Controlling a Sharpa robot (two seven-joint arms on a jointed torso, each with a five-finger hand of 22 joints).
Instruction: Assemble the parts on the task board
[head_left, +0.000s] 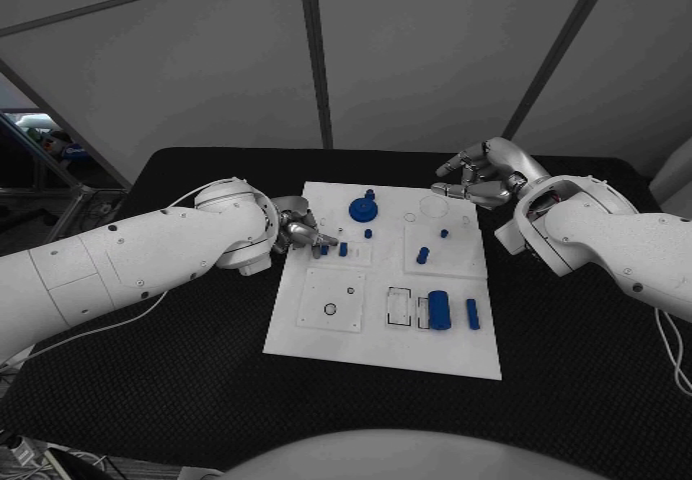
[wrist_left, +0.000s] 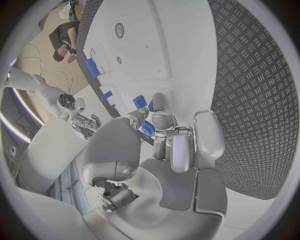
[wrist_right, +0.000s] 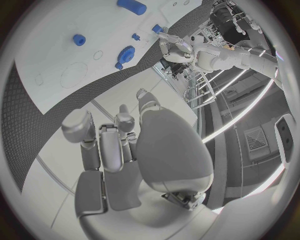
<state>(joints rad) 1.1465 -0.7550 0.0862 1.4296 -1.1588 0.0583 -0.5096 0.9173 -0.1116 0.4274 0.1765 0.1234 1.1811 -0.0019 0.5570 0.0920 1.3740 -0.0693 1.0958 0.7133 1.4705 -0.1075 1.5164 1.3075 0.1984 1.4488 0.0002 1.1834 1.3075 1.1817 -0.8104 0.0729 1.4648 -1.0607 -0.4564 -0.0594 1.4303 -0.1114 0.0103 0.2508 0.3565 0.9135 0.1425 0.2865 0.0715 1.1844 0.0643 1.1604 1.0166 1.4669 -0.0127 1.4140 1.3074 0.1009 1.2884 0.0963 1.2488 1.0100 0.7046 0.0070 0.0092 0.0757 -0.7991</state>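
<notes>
The white task board lies mid-table. My left hand hovers over the board's left edge and holds nothing, with two small blue parts below its fingertips. A blue gear stands near the far edge, with small blue pegs to its right. A blue cylinder and a blue bar lie at the near right. My right hand hovers over the board's far right corner, fingers curled in, holding nothing. The gear lies to the left of that hand.
Black table surrounds the board on all sides. Round and rectangular recesses mark the board's near half. My white forearms reach in from both sides of the table.
</notes>
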